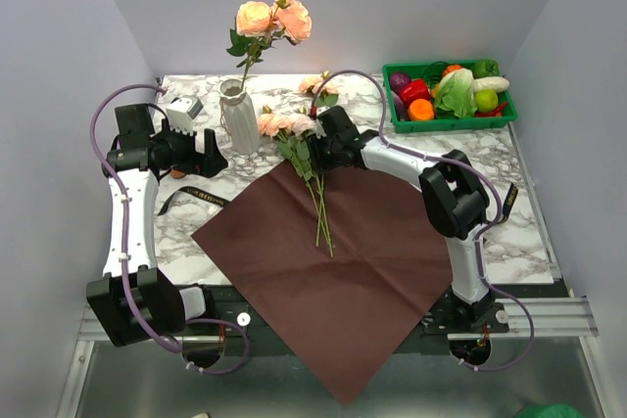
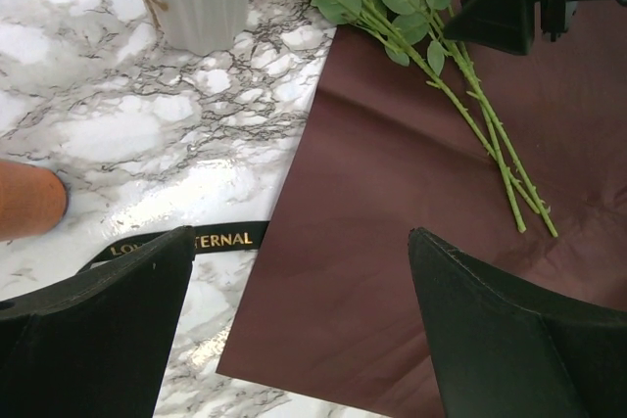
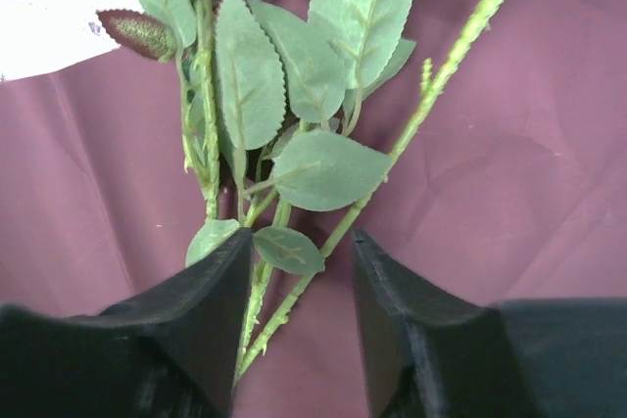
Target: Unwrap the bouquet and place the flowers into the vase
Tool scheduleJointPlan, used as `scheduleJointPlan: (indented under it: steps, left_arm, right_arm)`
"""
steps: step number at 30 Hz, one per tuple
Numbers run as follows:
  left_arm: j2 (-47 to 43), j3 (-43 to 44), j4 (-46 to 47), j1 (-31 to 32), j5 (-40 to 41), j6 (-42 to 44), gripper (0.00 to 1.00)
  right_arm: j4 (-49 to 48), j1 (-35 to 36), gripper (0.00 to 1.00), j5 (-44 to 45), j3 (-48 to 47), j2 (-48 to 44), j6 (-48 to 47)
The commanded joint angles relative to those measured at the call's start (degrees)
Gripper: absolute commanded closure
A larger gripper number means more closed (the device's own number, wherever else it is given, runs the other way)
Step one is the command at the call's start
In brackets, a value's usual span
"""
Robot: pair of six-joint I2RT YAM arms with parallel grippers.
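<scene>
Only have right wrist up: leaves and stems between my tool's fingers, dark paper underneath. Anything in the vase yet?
Observer: Yes. One stem of peach roses stands in the white vase.
Operator: Left tool doing what?
Observer: The left tool is open and holds nothing. It hovers high beside the vase.
Operator: Ribbon off?
Observer: Yes. The black ribbon lies on the marble beside the unfolded paper.

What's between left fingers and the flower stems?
Just bare dark red paper, seen in the left wrist view, from the left fingers up to the stems.
</scene>
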State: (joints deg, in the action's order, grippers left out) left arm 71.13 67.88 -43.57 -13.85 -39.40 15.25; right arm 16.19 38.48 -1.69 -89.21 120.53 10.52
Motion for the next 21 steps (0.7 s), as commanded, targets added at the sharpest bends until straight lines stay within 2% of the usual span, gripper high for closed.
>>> scheduleJointPlan:
  steps: [1, 5, 8, 13, 21]
  left_arm:
    - [-0.91, -0.20, -0.99, 0.49, 1.16, 1.01, 0.02]
    - [-0.56, -0.20, -0.90, 0.57, 1.43, 1.10, 0.02]
    - [-0.64, -0.46, -1.08, 0.57, 1.34, 1.19, 0.02]
    - [-0.73, -0.47, -1.60, 0.66, 2.22, 1.63, 0.02]
    - [-0.65, 0.24, -2.48, 0.66, 2.83, 2.60, 0.02]
  right_arm:
    - [1.74, 1.25, 0.43, 3.36, -1.06, 0.41, -1.65]
    - [-0.27, 1.95, 0.42, 4.85, 2.28, -4.50, -1.03]
    - [-0.81, 2.13, 0.43, 5.65, 1.68, -4.69, -0.59]
    - [1.65, 2.13, 0.48, 5.56, -4.38, 0.31, -1.38]
    - [3.50, 2.04, 0.54, 5.91, -6.94, 5.68, -1.38]
